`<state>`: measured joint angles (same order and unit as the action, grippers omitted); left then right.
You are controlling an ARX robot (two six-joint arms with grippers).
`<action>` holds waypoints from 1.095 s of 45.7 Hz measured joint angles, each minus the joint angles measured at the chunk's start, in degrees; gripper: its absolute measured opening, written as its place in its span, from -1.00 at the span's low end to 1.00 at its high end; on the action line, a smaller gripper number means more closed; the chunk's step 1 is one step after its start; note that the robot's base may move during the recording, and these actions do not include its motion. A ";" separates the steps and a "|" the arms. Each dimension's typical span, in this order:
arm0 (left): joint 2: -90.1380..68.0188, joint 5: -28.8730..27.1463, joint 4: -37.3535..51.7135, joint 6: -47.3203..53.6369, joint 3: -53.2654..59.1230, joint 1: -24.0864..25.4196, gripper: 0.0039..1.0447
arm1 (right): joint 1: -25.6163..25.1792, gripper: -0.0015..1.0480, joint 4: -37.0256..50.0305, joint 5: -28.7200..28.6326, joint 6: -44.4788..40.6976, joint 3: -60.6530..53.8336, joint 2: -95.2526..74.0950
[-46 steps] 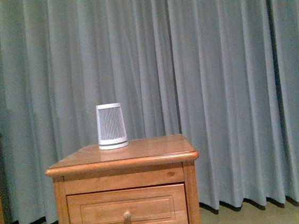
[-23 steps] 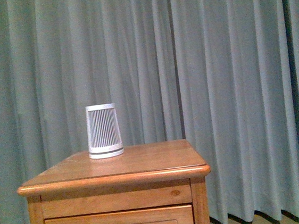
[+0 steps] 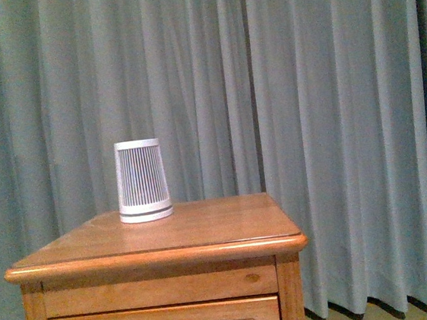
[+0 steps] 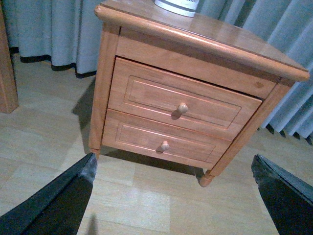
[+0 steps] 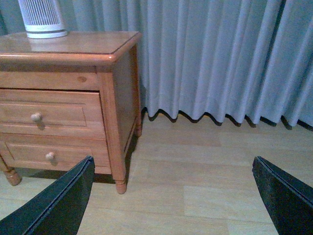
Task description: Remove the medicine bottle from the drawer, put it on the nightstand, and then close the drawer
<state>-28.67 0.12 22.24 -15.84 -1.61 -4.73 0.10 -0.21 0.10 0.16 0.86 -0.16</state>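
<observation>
Left claw (image 4: 172, 156) and right claw (image 5: 172, 157) agape, empty; one nightstand (image 3: 205, 226), two drawers (image 4: 146, 95) (image 4: 142, 137), one slatted device (image 3: 142, 181).

Bedroom — nightstand (image 3: 205, 226), curtains (image 3: 331, 117), wood floor (image 5: 195, 186)

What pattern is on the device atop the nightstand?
The device is white with fine vertical slats; front view shows it best.

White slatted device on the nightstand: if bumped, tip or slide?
Probably slides before tipping: the slatted device stands on its wider end. Likely light, since it looks like thin slatted plastic. The nightstand top is glossy, so it may offer little grip.
</observation>
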 joint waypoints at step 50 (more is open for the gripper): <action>-103.93 -12.07 39.52 10.03 -60.43 -13.92 0.88 | 0.00 0.87 0.00 0.00 0.00 0.00 0.00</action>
<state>-132.60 -11.94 61.76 -5.80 -62.04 -18.65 0.10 -0.21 0.10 0.16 0.86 -0.16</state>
